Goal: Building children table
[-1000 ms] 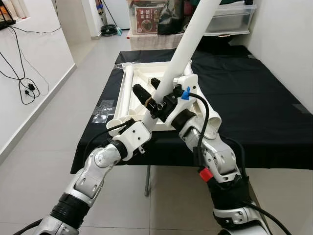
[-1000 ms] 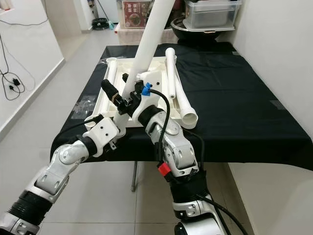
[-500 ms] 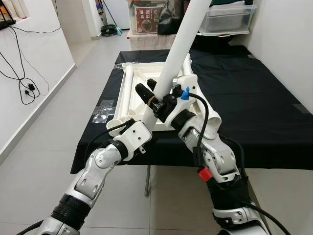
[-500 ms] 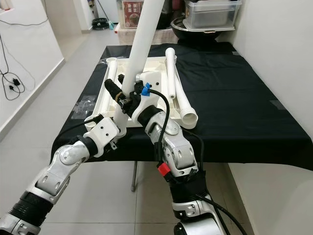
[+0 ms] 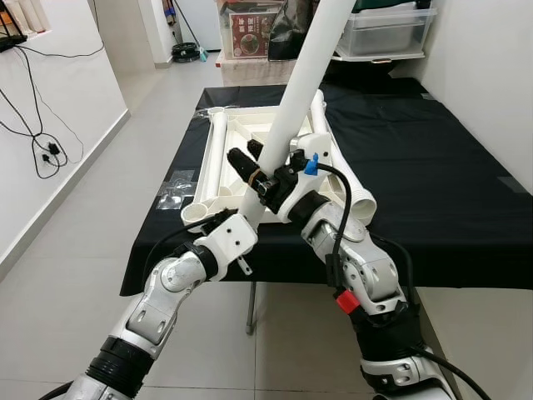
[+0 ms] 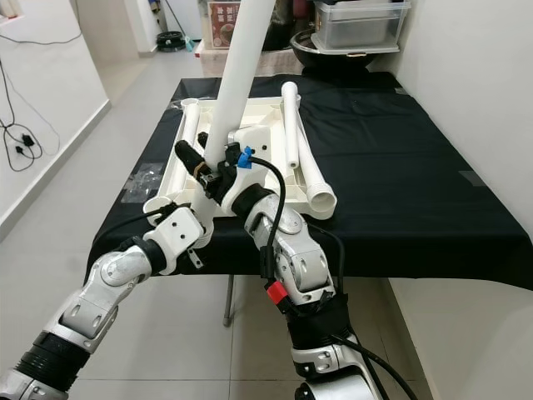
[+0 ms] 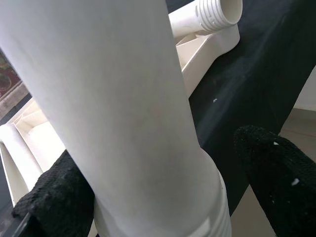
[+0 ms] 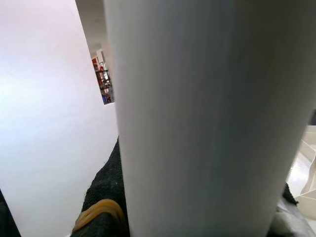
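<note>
A long white leg tube (image 5: 304,79) stands tilted over the near left part of the black-clothed table (image 5: 433,167). My right gripper (image 5: 281,177) is shut on its lower part. My left gripper (image 5: 248,165) sits just below, around the tube's threaded end (image 7: 207,217). One black finger (image 7: 49,197) touches the tube, while the other finger (image 7: 281,173) stands a little apart, so this gripper is open. Behind lies the upturned white tabletop (image 5: 241,125), with one leg (image 5: 212,154) along its left side and another leg (image 5: 337,158) along its right.
Clear plastic bags (image 5: 171,192) lie at the table's left edge. Cables (image 5: 42,146) hang on the left wall. Storage boxes (image 5: 387,29) stand beyond the table, and a white wall runs along the right. The black cloth right of the tabletop is bare.
The held tube has swung more upright, its top shifting left. Both grippers have slid slightly left and nearer along with it.
</note>
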Controlling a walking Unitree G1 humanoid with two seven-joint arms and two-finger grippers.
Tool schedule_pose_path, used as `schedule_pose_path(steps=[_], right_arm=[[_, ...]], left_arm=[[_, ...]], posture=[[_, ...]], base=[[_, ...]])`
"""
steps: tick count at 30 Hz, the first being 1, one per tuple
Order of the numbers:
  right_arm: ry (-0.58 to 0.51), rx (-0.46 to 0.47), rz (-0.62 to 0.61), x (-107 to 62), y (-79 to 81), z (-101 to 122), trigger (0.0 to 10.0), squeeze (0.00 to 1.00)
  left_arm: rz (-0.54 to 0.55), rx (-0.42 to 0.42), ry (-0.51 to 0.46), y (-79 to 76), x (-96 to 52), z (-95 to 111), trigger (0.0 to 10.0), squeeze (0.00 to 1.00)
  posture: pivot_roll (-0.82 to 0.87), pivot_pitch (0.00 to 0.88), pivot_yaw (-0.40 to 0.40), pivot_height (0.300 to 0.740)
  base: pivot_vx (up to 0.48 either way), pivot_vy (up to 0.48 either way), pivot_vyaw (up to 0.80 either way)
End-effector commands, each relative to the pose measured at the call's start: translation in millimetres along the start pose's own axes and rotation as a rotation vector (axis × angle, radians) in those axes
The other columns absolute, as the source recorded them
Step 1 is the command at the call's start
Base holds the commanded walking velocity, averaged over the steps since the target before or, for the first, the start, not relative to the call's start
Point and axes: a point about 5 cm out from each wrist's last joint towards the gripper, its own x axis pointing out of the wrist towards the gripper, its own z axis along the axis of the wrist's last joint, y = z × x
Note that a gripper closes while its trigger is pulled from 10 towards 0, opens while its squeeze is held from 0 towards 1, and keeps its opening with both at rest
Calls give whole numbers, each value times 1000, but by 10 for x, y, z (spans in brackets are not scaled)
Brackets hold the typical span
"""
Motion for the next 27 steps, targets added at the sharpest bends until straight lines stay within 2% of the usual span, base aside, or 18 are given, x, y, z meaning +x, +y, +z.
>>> schedule_pose_path(steps=[1, 2, 3, 4, 10, 12, 16, 20, 22, 27], right_arm=[[-5, 6, 29, 14, 73, 5, 0, 0], [-5, 6, 29, 14, 73, 5, 0, 0], [-7, 7, 28, 13, 72, 8, 0, 0], [-7, 8, 27, 14, 71, 8, 0, 0], [-13, 5, 19, 12, 52, 17, 0, 0], [-17, -1, 6, 9, 20, 26, 0, 0], [-32, -18, -54, -2, -69, 47, 0, 0], [-48, -33, -93, -1, -130, 83, 0, 0], [-90, -64, -178, 11, -278, 196, 0, 0], [-132, -72, -245, 8, -402, 306, 0, 0]], left_arm=[[-9, 15, 17, -12, -17, -20, 10000, 1000], [-9, 15, 17, -12, -17, -20, 10000, 1000], [-10, 20, 20, -8, -22, -25, 10000, 369], [-8, 16, 30, -2, -27, -39, 10000, 0], [33, 22, 49, 67, -62, -79, 10000, 0], [108, 90, 36, 194, -104, -65, 10000, 0], [165, 137, 50, 289, -150, -82, 10000, 0], [147, 128, 60, 255, -168, -114, 10000, 0], [120, 93, 69, 155, -186, -162, 10000, 0], [110, 45, 86, 70, -182, -210, 10000, 0]], posture=[[19, 0, 13, 740], [19, 0, 13, 740], [19, 0, 13, 740], [21, 0, 16, 740], [23, 0, 17, 740], [27, 0, 15, 740], [30, 0, 15, 740], [31, 0, 14, 740], [29, 0, 14, 740], [28, 0, 12, 740]], base=[[0, 0, 0], [0, 0, 0], [0, 0, 0], [0, 0, 0], [0, 0, 0], [0, 0, 0], [0, 0, 0], [0, 0, 0], [0, 0, 0], [0, 0, 0]])
